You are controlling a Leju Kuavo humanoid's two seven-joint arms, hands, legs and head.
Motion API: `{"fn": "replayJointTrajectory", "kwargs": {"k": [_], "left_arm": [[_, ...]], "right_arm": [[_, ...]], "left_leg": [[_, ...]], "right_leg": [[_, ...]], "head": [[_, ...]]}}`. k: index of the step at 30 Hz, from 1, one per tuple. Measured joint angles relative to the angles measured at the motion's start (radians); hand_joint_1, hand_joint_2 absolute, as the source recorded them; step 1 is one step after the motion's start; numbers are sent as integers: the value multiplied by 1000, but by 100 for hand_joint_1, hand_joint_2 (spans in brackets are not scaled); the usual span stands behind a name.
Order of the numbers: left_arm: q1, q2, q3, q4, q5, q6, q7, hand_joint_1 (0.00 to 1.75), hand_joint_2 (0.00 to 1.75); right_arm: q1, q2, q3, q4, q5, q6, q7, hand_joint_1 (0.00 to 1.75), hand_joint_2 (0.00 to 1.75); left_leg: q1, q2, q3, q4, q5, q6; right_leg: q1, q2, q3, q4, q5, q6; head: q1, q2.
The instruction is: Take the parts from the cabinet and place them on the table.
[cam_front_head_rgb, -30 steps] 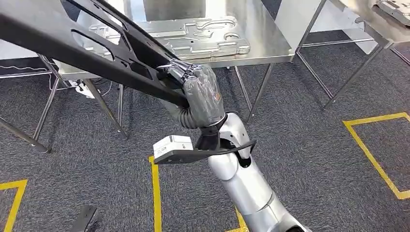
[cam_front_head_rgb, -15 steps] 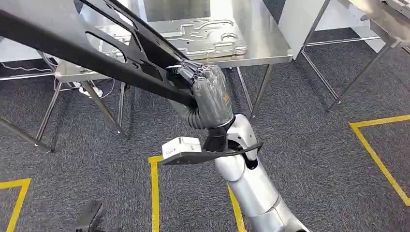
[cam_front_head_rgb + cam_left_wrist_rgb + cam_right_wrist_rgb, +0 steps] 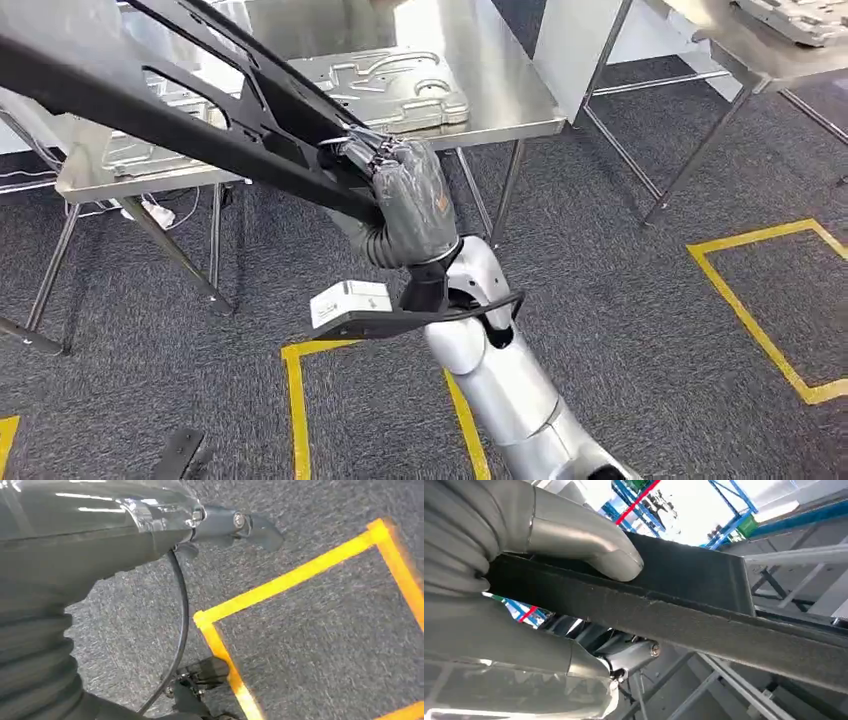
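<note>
The black part [image 3: 180,120] is a long flat frame of matte, slightly grainy material, with elongated cut-out openings and thin bars. It is held in the air, slanting from the upper left of the head view down to the right hand [image 3: 405,195], above the grey carpet [image 3: 620,330]. Its far end is cut off by the picture edge.

The right hand is closed around the lower end of the part — the dark fingers [image 3: 365,155] wrap over the top edge, and in the right wrist view the thick grey thumb [image 3: 589,545] presses on the flat face of the part [image 3: 684,610]. The hand has a grey ribbed cover and sits on a silver arm [image 3: 500,380].

Behind the part stands a steel bench [image 3: 500,80] with thin legs; on it lies a shiny pressed metal panel [image 3: 385,85] with raised shapes, partly hidden by the black part. A second bench [image 3: 750,60] is at the upper right, cut off.

The left hand [image 3: 90,535] hangs over the carpet with yellow tape lines [image 3: 300,575] — whether its fingers are spread or curled, I cannot tell.
</note>
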Motion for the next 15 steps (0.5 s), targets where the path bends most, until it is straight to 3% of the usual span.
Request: {"fn": "replayJointTrajectory", "kwargs": {"k": [2, 3, 4, 5, 7, 8, 9, 10, 12, 13, 14, 15], "left_arm": [[2, 0, 0, 0, -1, 2, 0, 0, 175], [2, -5, -1, 0, -2, 4, -1, 0, 175], [1, -5, -1, 0, -2, 6, -2, 0, 175], [1, -5, -2, 0, -2, 8, -2, 0, 175], [1, -5, -2, 0, -3, 9, -2, 0, 175], [2, -5, -3, 0, -4, 9, -2, 0, 175], [3, -5, -5, 0, -4, 9, -2, 0, 175], [4, -6, -8, 0, -4, 9, -2, 0, 175], [4, -10, -13, 0, -4, 9, -2, 0, 175], [4, -13, -16, 0, -4, 10, -2, 0, 175], [4, -13, -16, 0, -4, 11, -2, 0, 175], [5, -13, -17, 0, -4, 12, -2, 0, 175]], "right_arm": [[1, -1, 0, -1, 3, -1, 2, 175, 175], [1, -1, 0, -5, 3, -1, 3, 175, 175], [-1, -1, 0, -8, 3, -1, 3, 175, 175], [-3, -1, 0, -10, 4, -1, 3, 175, 175], [1, -4, 0, -10, 4, -1, 4, 175, 175], [5, -7, 0, -10, 6, -1, 6, 175, 175], [7, -10, 0, -10, 6, -1, 7, 175, 175], [7, -11, 0, -10, 6, -1, 7, 175, 175], [6, -11, 0, -13, 6, -1, 7, 175, 175], [6, -12, 0, -14, 6, -1, 7, 175, 175], [5, -13, 0, -15, 7, -1, 7, 175, 175], [5, -13, 0, -16, 8, -1, 7, 175, 175]], "left_leg": [[-3, -3, 0, 1, -4, 10], [4, -2, 4, -3, -4, 16], [6, -2, 7, -3, -7, 21], [6, 0, 9, -3, -10, 25], [5, 2, 11, -2, -15, 31], [5, 2, 14, -2, -18, 34], [4, 1, 17, -2, -22, 34], [4, 0, 23, -2, -27, 34], [3, -2, 40, -2, -38, 32], [4, -2, 46, -4, -43, 28], [-3, -3, 46, -3, -47, 21], [0, -2, 46, -7, -48, 17]], "right_leg": [[-3, -1, 4, -7, -2, 5], [-5, -4, 3, -4, -9, 11], [-3, -8, -9, 25, -22, 15], [-4, -9, -42, 83, -50, 16], [-5, -11, -137, 244, -106, 18], [-5, -12, -178, 298, -110, 17], [-5, -12, -191, 297, -90, 18], [-5, -12, -179, 251, -45, 16], [-2, -13, -110, 82, 63, 7], [3, -15, -83, 17, 82, -1], [10, -15, -68, -1, 68, -2], [11, -14, -69, 1, 63, -3]], "head": [[1, 0], [1, 0], [6, 0], [15, 0], [19, 0], [21, 0], [24, 0], [27, 0], [33, 0], [36, 0], [34, 0], [34, 0]]}}
